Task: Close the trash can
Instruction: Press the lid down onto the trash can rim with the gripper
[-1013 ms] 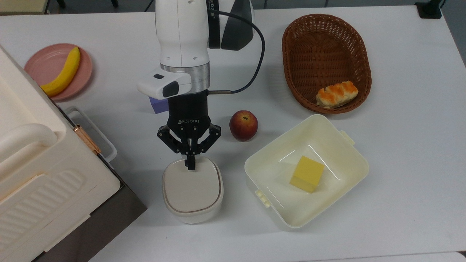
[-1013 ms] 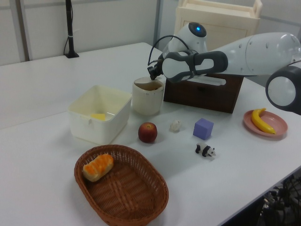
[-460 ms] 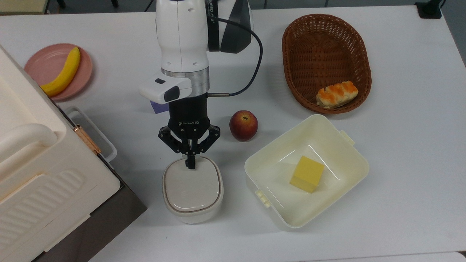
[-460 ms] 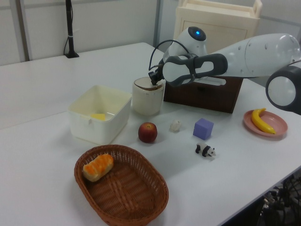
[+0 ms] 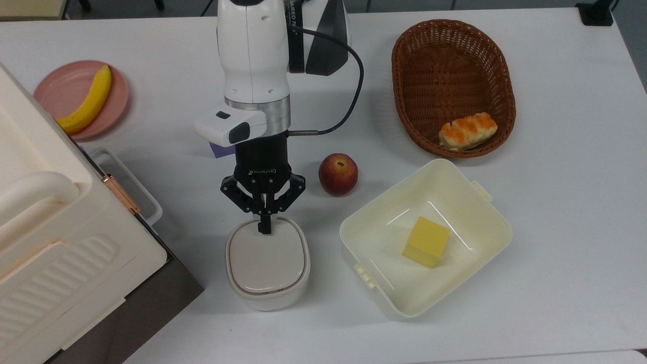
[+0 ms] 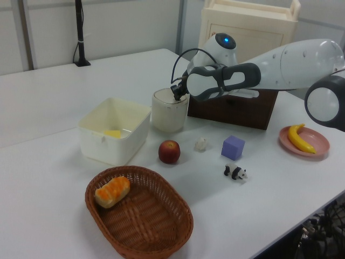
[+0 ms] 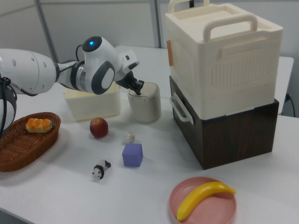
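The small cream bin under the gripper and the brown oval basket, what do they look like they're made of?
The small cream-white rounded-square trash can looks like smooth moulded plastic: even colour, soft rounded corners, faint sheen on its greyish lid. The brown oval basket appears to be woven wicker or a rattan look-alike, with a visible interlaced weave.

Robot hand (image 7: 138,90) on trash can (image 7: 145,102) lid, apple (image 7: 98,127) nearby

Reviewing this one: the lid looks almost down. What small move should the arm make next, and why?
Probably a last short press straight down, then lift off. The gripper, fingers together, rests on the lid's edge nearest the arm, and the lid looks flat on the trash can, so only seating remains.
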`<state>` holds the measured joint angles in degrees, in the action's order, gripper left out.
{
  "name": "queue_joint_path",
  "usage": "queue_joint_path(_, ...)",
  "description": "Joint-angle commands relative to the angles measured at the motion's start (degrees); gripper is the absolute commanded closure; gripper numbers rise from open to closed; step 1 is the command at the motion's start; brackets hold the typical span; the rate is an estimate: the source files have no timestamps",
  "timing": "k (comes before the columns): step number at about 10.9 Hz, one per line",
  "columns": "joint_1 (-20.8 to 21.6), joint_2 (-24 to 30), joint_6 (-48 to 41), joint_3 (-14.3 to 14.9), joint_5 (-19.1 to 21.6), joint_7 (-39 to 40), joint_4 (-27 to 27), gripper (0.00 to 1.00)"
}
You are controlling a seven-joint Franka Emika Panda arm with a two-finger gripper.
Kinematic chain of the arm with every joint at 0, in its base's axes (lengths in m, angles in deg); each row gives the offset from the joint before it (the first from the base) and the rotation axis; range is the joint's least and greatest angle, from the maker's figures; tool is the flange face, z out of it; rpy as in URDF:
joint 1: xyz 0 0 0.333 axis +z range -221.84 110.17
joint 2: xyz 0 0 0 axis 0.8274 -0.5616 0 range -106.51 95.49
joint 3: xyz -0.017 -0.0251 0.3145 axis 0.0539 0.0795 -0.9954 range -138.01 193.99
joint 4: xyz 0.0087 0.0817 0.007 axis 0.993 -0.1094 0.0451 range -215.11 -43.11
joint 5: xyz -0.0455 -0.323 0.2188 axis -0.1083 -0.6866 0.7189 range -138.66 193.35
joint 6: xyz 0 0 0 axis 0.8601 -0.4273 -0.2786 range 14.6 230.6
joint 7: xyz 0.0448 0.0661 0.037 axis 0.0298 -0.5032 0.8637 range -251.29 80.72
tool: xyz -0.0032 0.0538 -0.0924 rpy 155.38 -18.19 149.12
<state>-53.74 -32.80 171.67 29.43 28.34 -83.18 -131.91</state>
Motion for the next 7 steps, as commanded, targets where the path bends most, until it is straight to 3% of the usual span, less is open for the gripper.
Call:
queue_joint_path(1, 0.2, 0.0, 0.6, 0.2, -0.1, 1.8, -2.9, 1.00)
queue_joint_path(4, 0.3, -0.9, 0.7, 0.3, -0.2, 1.9, -2.6, 1.00)
queue_joint_path(7, 0.1, 3.5, 0.5, 0.2, 0.1, 1.6, -2.6, 1.00)
